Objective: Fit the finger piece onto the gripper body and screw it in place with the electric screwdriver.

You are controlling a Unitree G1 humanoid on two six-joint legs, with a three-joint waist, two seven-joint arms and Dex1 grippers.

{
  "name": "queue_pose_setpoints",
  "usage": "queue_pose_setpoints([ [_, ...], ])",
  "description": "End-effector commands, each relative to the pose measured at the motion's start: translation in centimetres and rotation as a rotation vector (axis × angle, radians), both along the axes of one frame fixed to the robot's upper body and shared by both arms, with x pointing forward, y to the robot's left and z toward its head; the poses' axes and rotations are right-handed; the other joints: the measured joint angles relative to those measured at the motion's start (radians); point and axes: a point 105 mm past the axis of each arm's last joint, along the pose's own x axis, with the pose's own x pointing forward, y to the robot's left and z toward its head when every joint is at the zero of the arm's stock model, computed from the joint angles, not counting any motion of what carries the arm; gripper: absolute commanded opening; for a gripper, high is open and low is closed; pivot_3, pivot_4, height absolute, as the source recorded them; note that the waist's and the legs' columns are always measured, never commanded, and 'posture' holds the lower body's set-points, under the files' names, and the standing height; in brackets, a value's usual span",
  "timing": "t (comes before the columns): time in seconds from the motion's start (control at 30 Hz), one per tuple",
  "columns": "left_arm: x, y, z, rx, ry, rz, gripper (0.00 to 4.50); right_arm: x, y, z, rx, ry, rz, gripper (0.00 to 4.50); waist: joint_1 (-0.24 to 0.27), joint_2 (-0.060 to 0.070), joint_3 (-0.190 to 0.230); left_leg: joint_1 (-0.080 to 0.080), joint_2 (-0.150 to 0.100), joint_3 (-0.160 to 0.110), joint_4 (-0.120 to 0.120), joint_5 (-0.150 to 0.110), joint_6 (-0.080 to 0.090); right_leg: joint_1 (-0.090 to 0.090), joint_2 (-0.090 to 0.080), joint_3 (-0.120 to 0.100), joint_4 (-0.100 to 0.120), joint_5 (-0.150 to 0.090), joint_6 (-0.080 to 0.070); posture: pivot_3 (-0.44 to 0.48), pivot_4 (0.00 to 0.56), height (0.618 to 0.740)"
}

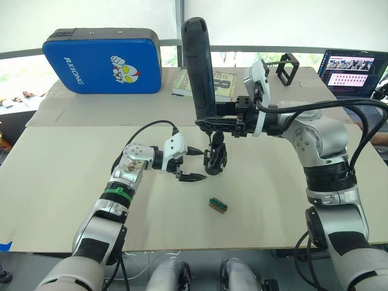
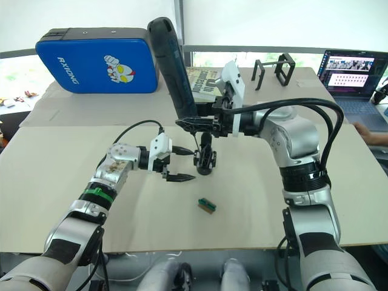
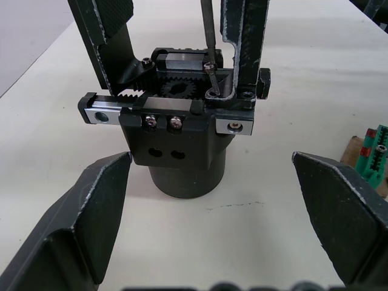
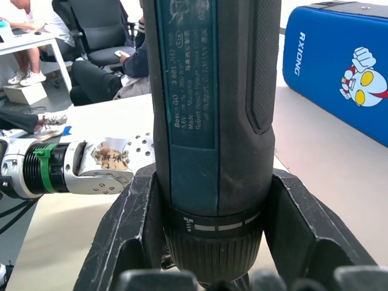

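I count one electric screwdriver (image 1: 200, 66), upright in my right gripper (image 1: 209, 123), fingers clamped on its lower barrel; label reads "Bosch GO". Its bit sits on a screw on the one gripper body (image 1: 215, 159), mid-tabletop (image 1: 273, 206). Left gripper (image 1: 193, 163) just beside it, fingers spread wide, holding nothing. One green-and-brown block (image 1: 218, 205) nearby. One blue pad (image 1: 103, 59) reads "RXIONG".

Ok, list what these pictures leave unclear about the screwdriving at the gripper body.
- Head views: the electric screwdriver bit meets the gripper body, but the contact point is too small to read.
- Left wrist view: the bit reaches a screw; whether it is seated cannot be told. The uprights' tops are cut off by the edge.
- Right wrist view: the screwdriver's own barrel hides its bit and the body below; the right gripper clamps it.
- The left gripper stands open.
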Motion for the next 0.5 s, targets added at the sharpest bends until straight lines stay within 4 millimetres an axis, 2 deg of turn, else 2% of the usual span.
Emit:
queue_pose_setpoints([
  [0.03, 0.20, -0.38, 1.40, -0.017, -0.054, -0.014, 4.50, -0.94, 0.07, 1.89, 0.023, -0.111, 0.026, 1.92, 0.000, 0.000, 0.000, 0.000, 0.000, 0.000, 0.000, 0.000, 0.000, 0.000, 0.000, 0.000, 0.000, 0.000, 0.000, 0.000, 0.150, 0.740],
  [0.5, 0.23, -0.39, 1.40, -0.017, -0.056, -0.011, 4.50, -0.89, -0.05, 1.35, 0.015, -0.109, 0.028, 1.92, 0.000, 0.000, 0.000, 0.000, 0.000, 0.000, 0.000, 0.000, 0.000, 0.000, 0.000, 0.000, 0.000, 0.000, 0.000, 0.000, 0.150, 0.740],
])
